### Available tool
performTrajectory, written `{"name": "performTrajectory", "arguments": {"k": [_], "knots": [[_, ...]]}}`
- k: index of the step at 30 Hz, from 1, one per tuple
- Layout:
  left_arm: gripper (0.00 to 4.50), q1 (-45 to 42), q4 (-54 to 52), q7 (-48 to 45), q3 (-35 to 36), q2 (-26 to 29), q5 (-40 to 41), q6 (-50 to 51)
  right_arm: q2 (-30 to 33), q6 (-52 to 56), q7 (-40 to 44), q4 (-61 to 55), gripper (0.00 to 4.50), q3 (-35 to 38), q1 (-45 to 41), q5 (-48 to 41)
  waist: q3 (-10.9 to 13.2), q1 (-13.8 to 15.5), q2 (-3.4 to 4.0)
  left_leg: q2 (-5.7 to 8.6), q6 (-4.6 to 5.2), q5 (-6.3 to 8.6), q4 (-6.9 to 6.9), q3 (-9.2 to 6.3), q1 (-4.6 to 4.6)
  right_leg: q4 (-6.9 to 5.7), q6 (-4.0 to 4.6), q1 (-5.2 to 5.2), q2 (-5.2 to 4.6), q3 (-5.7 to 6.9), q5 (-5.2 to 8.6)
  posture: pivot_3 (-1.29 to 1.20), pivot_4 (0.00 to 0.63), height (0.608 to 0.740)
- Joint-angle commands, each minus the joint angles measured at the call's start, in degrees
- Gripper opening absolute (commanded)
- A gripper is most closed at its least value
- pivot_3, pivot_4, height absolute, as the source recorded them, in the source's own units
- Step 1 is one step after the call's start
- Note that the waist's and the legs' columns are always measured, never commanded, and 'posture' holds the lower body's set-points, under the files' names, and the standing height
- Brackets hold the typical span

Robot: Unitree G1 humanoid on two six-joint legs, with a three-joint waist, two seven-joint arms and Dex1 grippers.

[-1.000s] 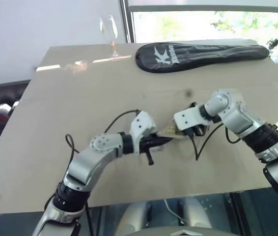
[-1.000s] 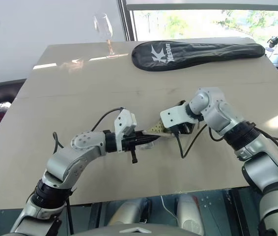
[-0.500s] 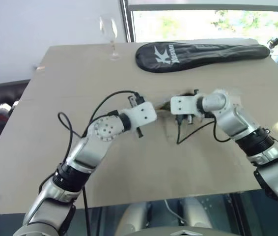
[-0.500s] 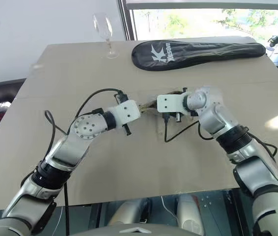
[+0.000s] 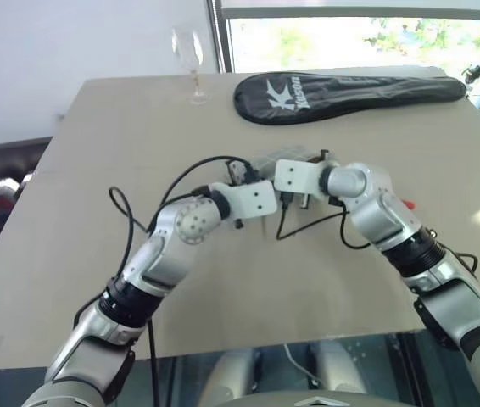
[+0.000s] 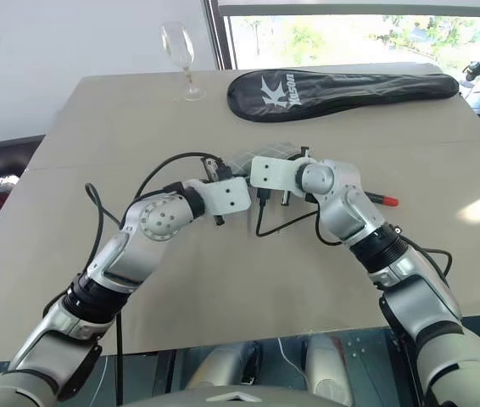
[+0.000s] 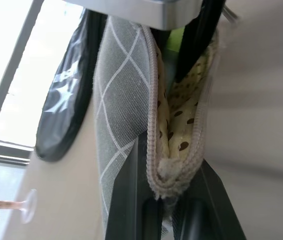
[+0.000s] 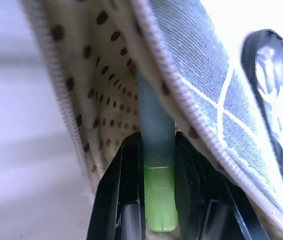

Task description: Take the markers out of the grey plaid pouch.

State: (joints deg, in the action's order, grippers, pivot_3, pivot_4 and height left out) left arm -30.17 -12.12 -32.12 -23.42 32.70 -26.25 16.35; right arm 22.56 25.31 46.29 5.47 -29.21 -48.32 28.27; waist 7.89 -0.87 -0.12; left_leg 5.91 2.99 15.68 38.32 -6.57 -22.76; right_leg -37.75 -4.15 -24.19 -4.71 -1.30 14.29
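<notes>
The grey plaid pouch [image 5: 272, 160] hangs above the middle of the table between my two hands, its mouth open and its dotted yellowish lining [image 7: 181, 117] showing. My left gripper [image 7: 167, 192] is shut on the pouch's zipper end. My right gripper [image 8: 157, 147] reaches into the mouth and is shut on a marker [image 8: 157, 195] with a teal body and a yellowish-green end. A red marker [image 6: 382, 200] with a dark tip lies on the table just right of my right forearm.
A long black racket cover [image 5: 346, 91] lies across the far side of the table. A wine glass [image 5: 191, 52] stands at the far left corner. Black cables [image 5: 304, 222] loop from both wrists over the table's middle.
Both hands have moved farther from me and risen, carrying the pouch along. My left wrist has rolled. The red marker now shows beside my right forearm.
</notes>
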Motion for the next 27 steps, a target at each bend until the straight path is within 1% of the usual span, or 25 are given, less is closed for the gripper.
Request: {"name": "performTrajectory", "arguments": {"k": [1, 8, 12, 17, 18, 21, 24, 27], "knots": [[0.0, -1.0, 0.8, 2.0, 0.9, 0.9, -5.1, 0.2, -0.1, 1.9, -0.5, -3.6, 0.28, 0.8, -0.4, 1.4, 0.0, 0.0, 0.0, 0.0, 0.0, 0.0, 0.0, 0.0, 0.0, 0.0, 0.0, 0.0, 0.0, 0.0, 0.0, 0.0, 0.15, 0.74], [0.0, -0.8, 2.8, 4.4, 3.1, 0.9, -10.0, 2.9, 2.4, 9.6, 4.7, -11.7, 0.28, 1.5, 2.5, 1.2, 0.0, 0.0, 0.0, 0.0, 0.0, 0.0, 0.0, 0.01, -0.01, -0.08, 0.0, -0.05, 0.01, 0.01, 0.0, 0.0, 0.15, 0.74], [0.0, -0.2, 3.3, 4.9, 4.0, 0.4, -11.0, 4.0, 3.7, 12.4, 5.8, -15.0, 0.28, 2.2, 4.0, 0.6, 0.0, 0.0, 0.0, 0.0, 0.0, 0.0, 0.01, 0.02, -0.03, -0.08, 0.0, -0.05, -0.01, 0.01, 0.0, 0.0, 0.15, 0.74], [0.0, 2.5, 2.3, 4.3, 8.1, 0.7, -8.0, 4.1, 9.3, 15.0, 5.8, -17.7, 0.28, 7.8, 9.3, -1.8, 0.0, 0.3, -0.01, 0.02, 0.01, 0.0, 0.01, -0.02, -0.04, -0.08, 0.0, -0.05, -0.08, 0.05, 0.0, 0.0, 0.15, 0.74], [0.0, 3.6, 1.4, 3.7, 9.6, -0.2, -6.0, 5.0, 10.5, 15.4, 5.1, -17.6, 0.28, 9.6, 10.2, -2.3, 0.0, 0.3, -0.01, 0.04, 0.01, 0.0, 0.03, -0.01, -0.07, -0.06, 0.0, -0.05, -0.1, 0.05, 0.0, 0.0, 0.15, 0.74], [0.0, 6.3, -0.5, 3.1, 12.1, -0.4, -2.9, 3.9, 14.0, 16.8, 3.5, -16.9, 0.28, 14.2, 13.0, -3.3, 0.0, 0.2, -0.01, 0.02, 0.01, 0.0, 0.03, 0.01, -0.07, -0.05, 0.0, -0.05, -0.25, 0.04, 0.0, 0.0, 0.15, 0.74], [0.0, 9.7, -2.7, 2.1, 15.9, -1.6, 1.9, 5.3, 17.7, 18.6, 4.7, -18.7, 0.28, 18.3, 17.2, -5.8, 0.0, 0.3, -0.01, 0.0, 0.0, 0.0, 0.02, 0.01, -0.07, -0.04, 0.0, -0.05, -0.28, 0.04, 0.0, 0.0, 0.15, 0.74], [0.0, 13.5, -4.4, 1.6, 20.3, -1.1, 5.7, 5.9, 20.5, 23.2, 5.9, -21.3, 0.28, 23.7, 20.9, -8.9, 0.0, 0.2, -0.01, 0.0, 0.01, 0.01, 0.01, 0.02, -0.07, -0.01, 0.0, -0.04, -0.3, 0.02, 0.0, 0.0, 0.15, 0.74]]}}
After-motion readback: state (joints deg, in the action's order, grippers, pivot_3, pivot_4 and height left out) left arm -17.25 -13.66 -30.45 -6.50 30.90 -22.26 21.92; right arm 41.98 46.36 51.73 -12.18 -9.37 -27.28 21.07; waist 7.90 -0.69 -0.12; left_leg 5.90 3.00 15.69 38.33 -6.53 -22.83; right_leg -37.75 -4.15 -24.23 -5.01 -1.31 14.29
